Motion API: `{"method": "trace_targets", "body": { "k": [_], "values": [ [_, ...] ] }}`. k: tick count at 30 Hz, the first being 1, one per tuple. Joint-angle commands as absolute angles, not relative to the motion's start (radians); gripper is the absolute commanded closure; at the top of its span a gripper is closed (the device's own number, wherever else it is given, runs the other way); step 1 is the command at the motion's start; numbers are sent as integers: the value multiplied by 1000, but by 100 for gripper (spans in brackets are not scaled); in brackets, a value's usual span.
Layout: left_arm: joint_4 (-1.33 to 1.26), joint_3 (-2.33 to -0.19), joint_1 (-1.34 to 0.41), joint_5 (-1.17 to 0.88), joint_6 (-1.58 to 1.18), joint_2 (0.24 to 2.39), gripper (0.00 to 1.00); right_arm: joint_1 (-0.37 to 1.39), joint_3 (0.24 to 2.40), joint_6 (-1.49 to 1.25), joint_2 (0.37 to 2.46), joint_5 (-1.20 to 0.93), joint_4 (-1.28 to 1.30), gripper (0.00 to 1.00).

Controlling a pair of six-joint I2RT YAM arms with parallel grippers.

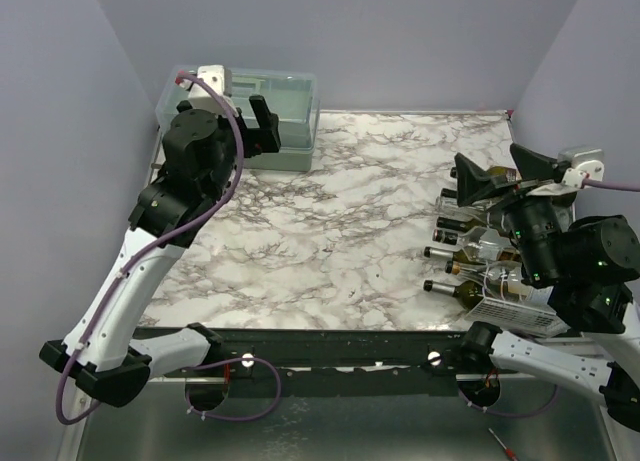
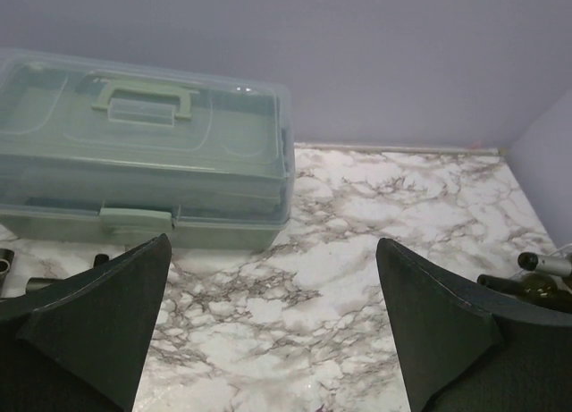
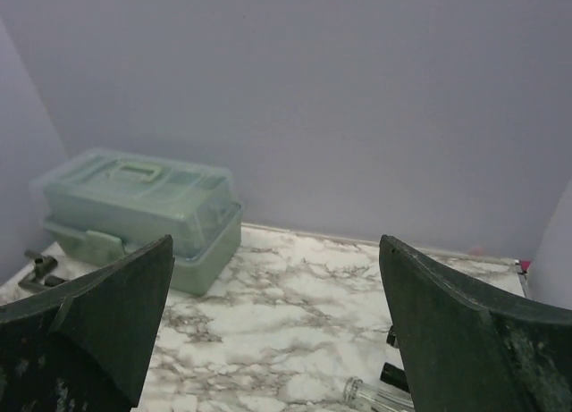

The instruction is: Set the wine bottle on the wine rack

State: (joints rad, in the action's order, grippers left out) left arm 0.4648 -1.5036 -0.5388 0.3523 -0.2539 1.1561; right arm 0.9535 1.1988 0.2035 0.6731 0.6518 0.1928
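Observation:
Several wine bottles lie side by side at the table's right edge, necks pointing left, among them a dark green bottle [image 1: 462, 289] and a clear bottle [image 1: 478, 249]. They rest on the white wire wine rack [image 1: 512, 317], which my right arm mostly hides. My right gripper [image 1: 495, 169] hovers above the bottles, open and empty [image 3: 277, 242]. The clear bottle's neck [image 3: 375, 395] shows low in the right wrist view. My left gripper [image 1: 262, 123] is open and empty [image 2: 273, 242] near the far left. Bottle necks [image 2: 540, 264] show at the left wrist view's right edge.
A translucent grey-green plastic toolbox [image 1: 275, 111] with its lid closed stands at the back left, just beyond my left gripper; it also shows in the left wrist view [image 2: 143, 153] and the right wrist view [image 3: 143, 202]. Lilac walls enclose the marble table [image 1: 340, 241].

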Motion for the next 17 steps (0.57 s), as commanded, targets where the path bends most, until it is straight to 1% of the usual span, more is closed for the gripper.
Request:
{"method": "trace_targets", "body": {
  "k": [1, 4, 13, 15, 17],
  "values": [
    [454, -1594, -538, 340, -253, 1112, 1, 953, 1200, 210, 688, 755, 15, 0],
    [453, -1640, -538, 338, -245, 1103, 1, 953, 1181, 230, 674, 753, -70, 0],
    [439, -1707, -538, 370, -198, 1073, 1, 953, 1157, 307, 640, 677, -197, 0],
    [436, -1709, -538, 384, -191, 1064, 1, 953, 1189, 324, 661, 666, -131, 0],
    [433, -1706, -538, 393, -185, 1058, 1, 953, 1202, 317, 676, 678, -122, 1]
  ]
}}
